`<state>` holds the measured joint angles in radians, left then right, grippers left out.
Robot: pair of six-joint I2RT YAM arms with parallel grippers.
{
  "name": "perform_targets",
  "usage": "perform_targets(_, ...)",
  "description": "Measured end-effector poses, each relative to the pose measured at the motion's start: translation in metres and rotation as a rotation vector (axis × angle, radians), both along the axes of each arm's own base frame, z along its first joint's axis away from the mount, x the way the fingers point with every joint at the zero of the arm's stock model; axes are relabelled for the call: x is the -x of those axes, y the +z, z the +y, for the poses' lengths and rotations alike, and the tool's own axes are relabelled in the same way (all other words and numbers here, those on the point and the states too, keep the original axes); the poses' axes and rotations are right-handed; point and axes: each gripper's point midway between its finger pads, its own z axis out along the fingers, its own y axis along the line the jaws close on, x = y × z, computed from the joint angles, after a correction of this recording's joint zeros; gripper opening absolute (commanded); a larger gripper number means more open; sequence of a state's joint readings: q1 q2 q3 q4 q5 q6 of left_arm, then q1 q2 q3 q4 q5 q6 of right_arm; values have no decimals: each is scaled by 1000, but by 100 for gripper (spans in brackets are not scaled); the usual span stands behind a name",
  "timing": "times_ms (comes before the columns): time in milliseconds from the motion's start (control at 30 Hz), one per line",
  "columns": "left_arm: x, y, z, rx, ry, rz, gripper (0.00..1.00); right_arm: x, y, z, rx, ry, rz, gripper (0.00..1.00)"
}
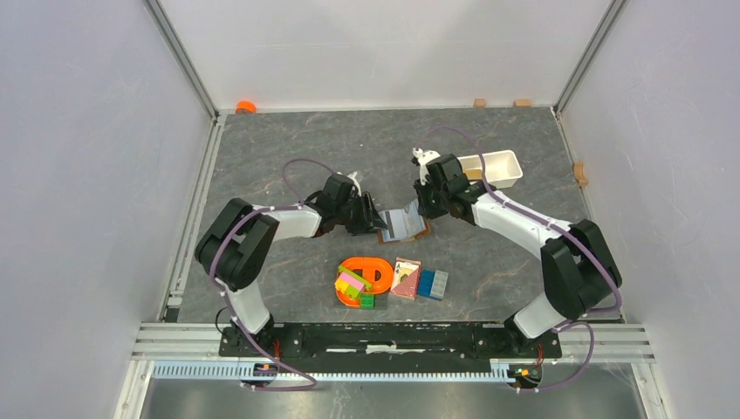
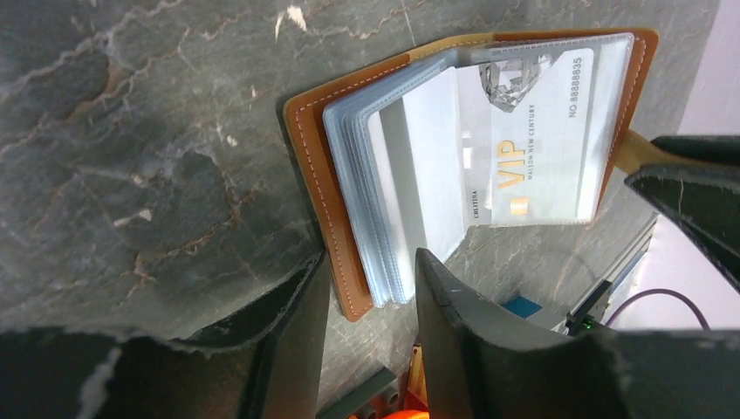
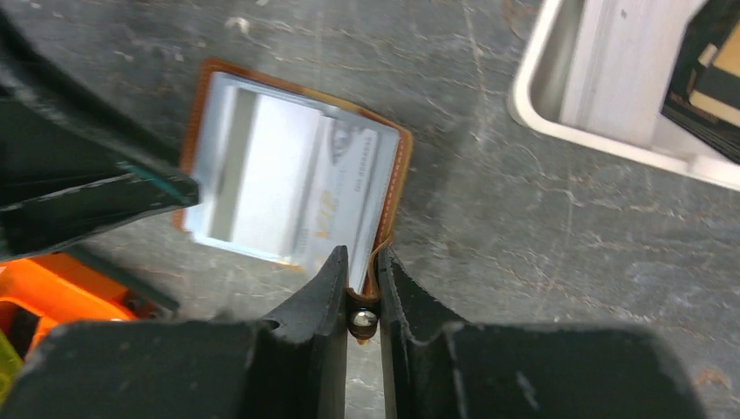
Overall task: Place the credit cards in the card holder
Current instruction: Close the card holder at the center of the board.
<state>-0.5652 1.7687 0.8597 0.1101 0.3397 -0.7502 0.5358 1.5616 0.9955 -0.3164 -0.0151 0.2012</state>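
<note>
Right hand (image 3: 362, 262) grips card holder (image 3: 403, 179) on grey marbled tabletop (image 3: 541, 236).

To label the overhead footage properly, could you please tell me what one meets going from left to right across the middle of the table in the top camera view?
left tool → card holder → right tool → white tray

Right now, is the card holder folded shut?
No, the card holder lies open, its clear sleeves fanned out and a VIP card showing in one.
</note>
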Motion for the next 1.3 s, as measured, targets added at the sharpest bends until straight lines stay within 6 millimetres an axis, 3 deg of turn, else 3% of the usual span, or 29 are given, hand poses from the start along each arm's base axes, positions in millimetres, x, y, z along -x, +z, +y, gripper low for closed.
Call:
perform_targets(233,-6,-2,-14,81,-29,-19,41,7,20,45,-78,78,-31,0)
perform_targets(367,-5,-2,-17,103,-40,-29,42,15,8,64,-91,116,1,0)
perform_targets(533,-3,-1,-11,111,-29,-40,49,21,-18,72,-81,127,65,0)
perform_targets(567,-1,0,-7,107,-23,-39,50,22,-22,73,-82,127,79,4)
perform_targets(700,6,3,9,71,11,-38,55,26,-30,78,-92,142,106,41)
perform_targets(767,9,7,16,54,26,-42,58,28,-29,80,-103,153,109,54)
perform_targets(900,9,26,20,56,42,-77,62,31,-20,80,-106,177,102,76)
perform_targets(967,7,36,19,70,43,-99,64,31,-8,78,-106,189,80,79)
perform_targets(1167,6,47,9,82,29,-111,65,14,41,57,-143,172,-31,78)
perform_targets(1300,6,54,-1,92,28,-125,66,-8,49,26,-171,105,-59,71)
